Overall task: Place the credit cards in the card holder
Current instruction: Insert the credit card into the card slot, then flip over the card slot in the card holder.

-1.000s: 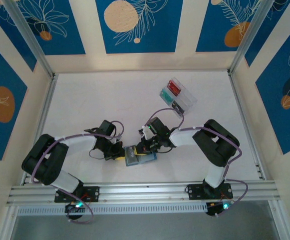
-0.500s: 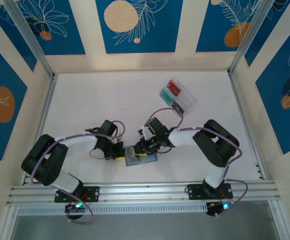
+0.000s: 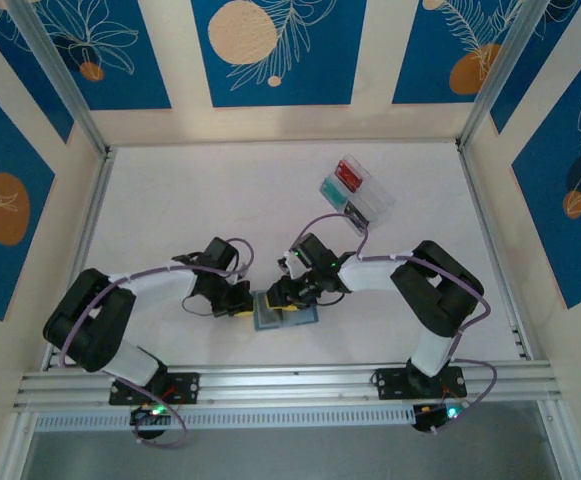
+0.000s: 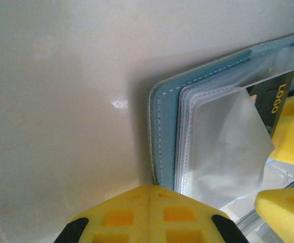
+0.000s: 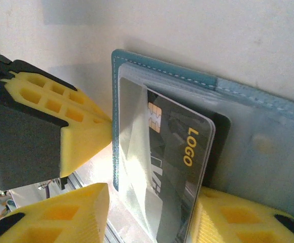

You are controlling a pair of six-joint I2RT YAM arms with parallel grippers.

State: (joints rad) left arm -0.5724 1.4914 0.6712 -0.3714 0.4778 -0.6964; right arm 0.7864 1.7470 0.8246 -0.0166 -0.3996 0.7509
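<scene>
Jaws of the right gripper [image 5: 152, 215] stand apart either side of the dark credit card [image 5: 179, 162], half-tucked in a clear sleeve [image 5: 131, 126] of the open card holder [image 5: 167, 68]. At the holder's edge, the left gripper [image 4: 149, 197] has its jaws together. The card is probably stiff, light and slick; pinch its exposed end.

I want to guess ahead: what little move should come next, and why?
Probably nudge the dark card deeper into the card holder: it looks partly tucked in, inside the open right end effector, while the shut left end effector steadies the holder.
</scene>
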